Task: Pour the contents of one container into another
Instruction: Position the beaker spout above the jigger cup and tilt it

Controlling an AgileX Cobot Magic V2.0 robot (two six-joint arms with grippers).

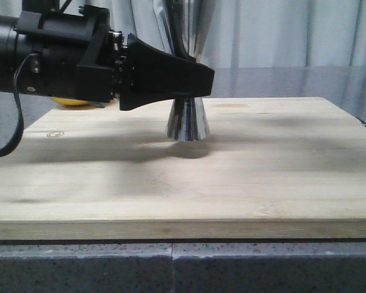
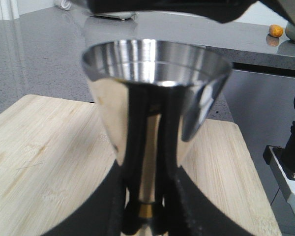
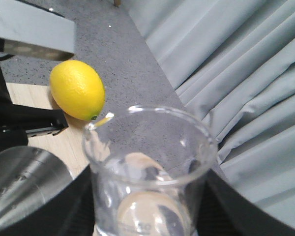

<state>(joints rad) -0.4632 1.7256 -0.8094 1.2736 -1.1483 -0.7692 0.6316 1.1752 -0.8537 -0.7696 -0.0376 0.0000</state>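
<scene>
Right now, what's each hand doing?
Left hand: closed on the steel jigger at its waist.
Right hand: closed on the glass beaker.

one steel jigger, one glass beaker, one lemon, one wooden board

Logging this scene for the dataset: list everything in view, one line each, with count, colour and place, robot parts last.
Jigger: one, shiny steel with a gold band at the waist, held just above the board between the left fingers.
Beaker: one, clear glass, between the right fingers, near the jigger's rim.
Lemon: one, yellow, at the board's far left edge.
Board: one, pale wood, on the grey counter.
Curtain: grey, behind the counter.
Left gripper: black, closed on the jigger's waist.
Right gripper: black, holding the beaker.
</scene>
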